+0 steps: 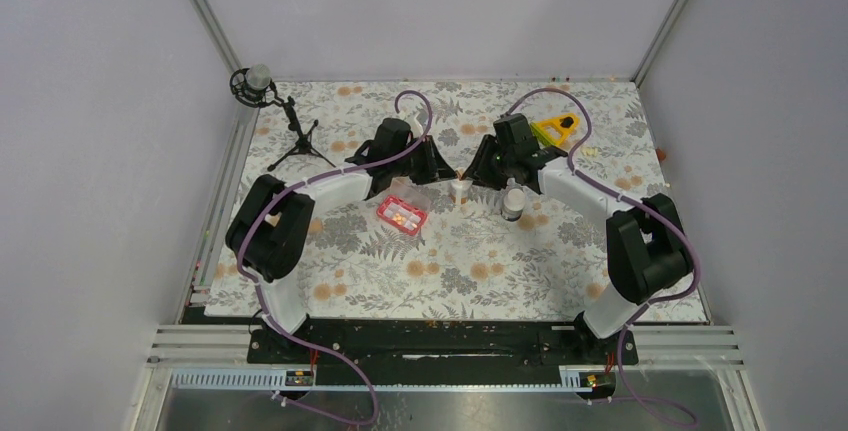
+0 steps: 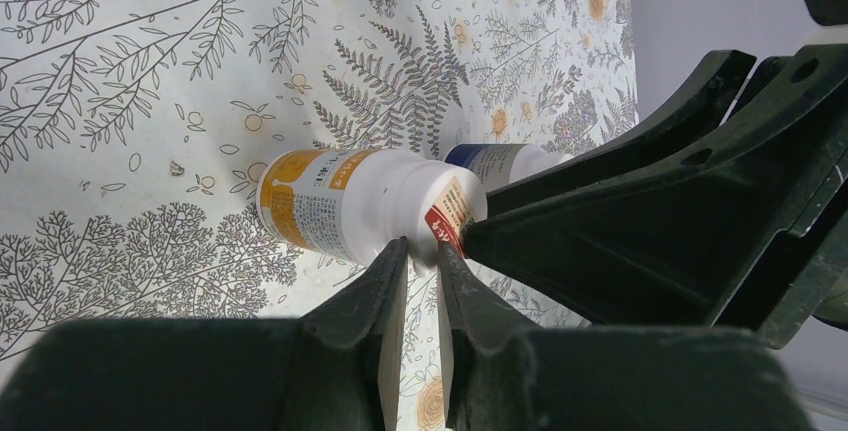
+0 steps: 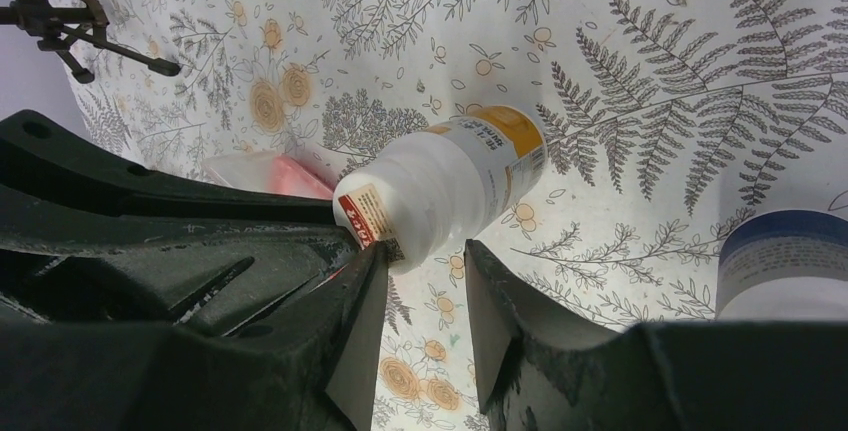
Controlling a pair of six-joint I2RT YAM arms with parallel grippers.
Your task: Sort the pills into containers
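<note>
Left gripper point(image 2: 420, 256), nearly clenched, meets parted right gripper point(image 3: 425, 256) at orange-labelled bottle point(image 2: 350, 201), both arms reaching inward.

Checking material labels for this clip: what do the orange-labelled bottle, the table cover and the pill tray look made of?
Orange-labelled bottle: probably white plastic, smooth with a soft sheen, under a printed label. Table cover: matte printed cloth or vinyl, hard to say which; no glare. Pill tray: seemingly rigid plastic, red-pink base, clear compartments.

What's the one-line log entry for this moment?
left end effector, right end effector: at orange-label bottle | grip: unclear | pill tray: untouched
</note>
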